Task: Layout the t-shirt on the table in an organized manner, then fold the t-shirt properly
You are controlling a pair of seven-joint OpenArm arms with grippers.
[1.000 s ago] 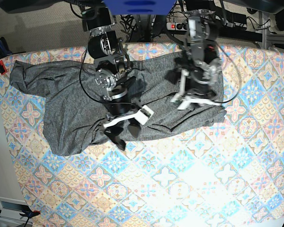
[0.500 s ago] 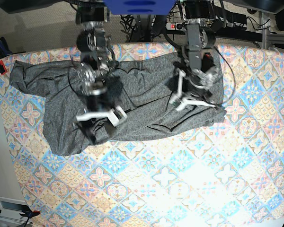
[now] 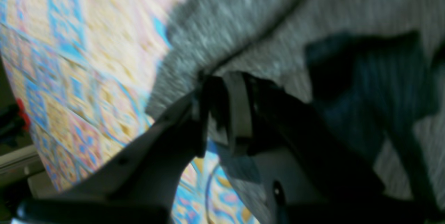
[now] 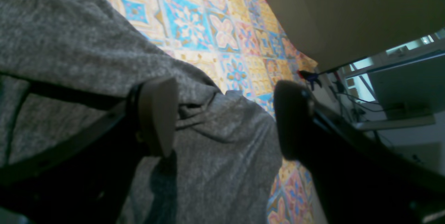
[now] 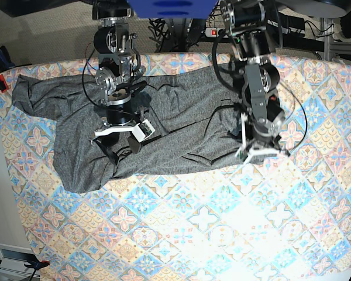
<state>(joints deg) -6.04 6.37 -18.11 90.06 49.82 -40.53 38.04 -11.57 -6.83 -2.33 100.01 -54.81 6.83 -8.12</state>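
Two grippers work opposite ends of the t-shirt (image 5: 164,126), which sprawls rumpled across the upper half of the table (image 5: 222,228). The left gripper (image 5: 262,151) comes down over its right edge, apparently to draw it flat; the right gripper (image 5: 124,139) hovers spread wide over the middle-left cloth.

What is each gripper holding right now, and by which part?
Left gripper: coming down over the t-shirt at its near edge, not yet holding it. Right gripper: open above the shirt, holding nothing.

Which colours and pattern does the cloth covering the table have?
The table cloth shows pastel floral diamond tiles in blue, pink, cream and orange, clearest in the base view.
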